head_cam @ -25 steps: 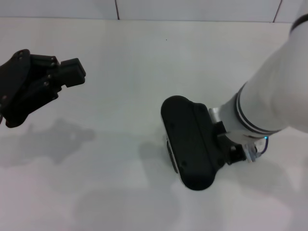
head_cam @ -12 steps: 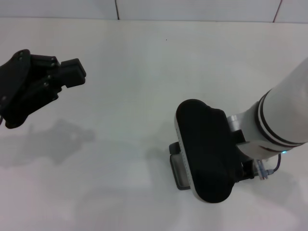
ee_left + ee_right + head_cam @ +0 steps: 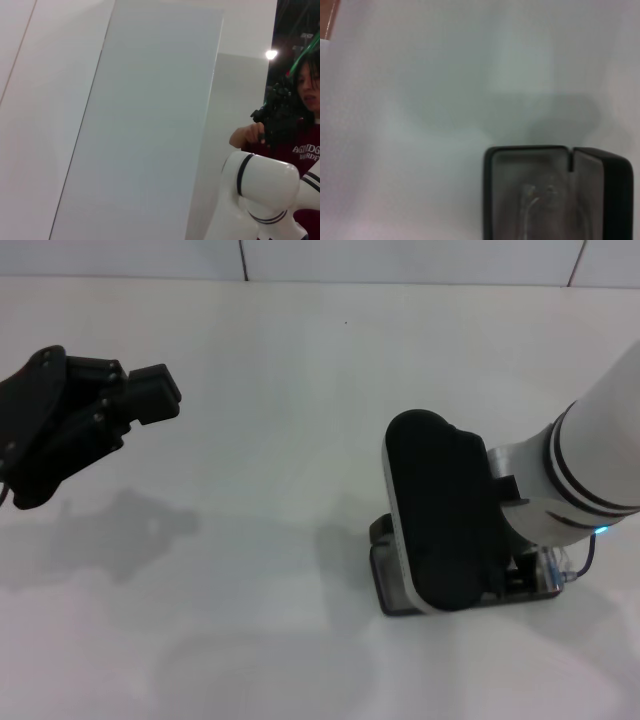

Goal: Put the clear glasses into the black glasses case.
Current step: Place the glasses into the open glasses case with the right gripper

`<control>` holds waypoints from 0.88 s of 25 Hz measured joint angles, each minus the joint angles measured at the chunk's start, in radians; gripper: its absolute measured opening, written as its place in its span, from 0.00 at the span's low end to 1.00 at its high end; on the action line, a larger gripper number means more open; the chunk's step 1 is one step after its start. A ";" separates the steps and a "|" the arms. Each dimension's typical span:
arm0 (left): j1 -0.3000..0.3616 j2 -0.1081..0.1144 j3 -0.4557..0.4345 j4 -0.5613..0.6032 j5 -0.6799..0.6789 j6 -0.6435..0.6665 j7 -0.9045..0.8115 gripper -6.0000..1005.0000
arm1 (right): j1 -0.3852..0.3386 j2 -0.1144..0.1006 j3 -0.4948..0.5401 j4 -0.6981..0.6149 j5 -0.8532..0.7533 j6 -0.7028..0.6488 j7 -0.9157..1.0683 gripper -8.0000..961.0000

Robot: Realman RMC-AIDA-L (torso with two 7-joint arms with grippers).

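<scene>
- White tabletop (image 3: 280, 360) is being overlooked by the left gripper (image 3: 150, 395), held idle at far left; its jaws are nearly shut.
- Black glasses case (image 3: 545, 195) is being shown open in the right gripper's hold above the tabletop, the clear glasses (image 3: 535, 200) lying faintly on its grey lining.
- Right gripper (image 3: 445, 510) is holding the case; its jaws cannot be judged.
</scene>
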 joint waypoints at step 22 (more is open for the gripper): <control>-0.003 -0.002 0.004 -0.001 0.001 0.000 -0.004 0.06 | -0.006 0.000 0.003 0.040 0.039 0.020 -0.004 0.39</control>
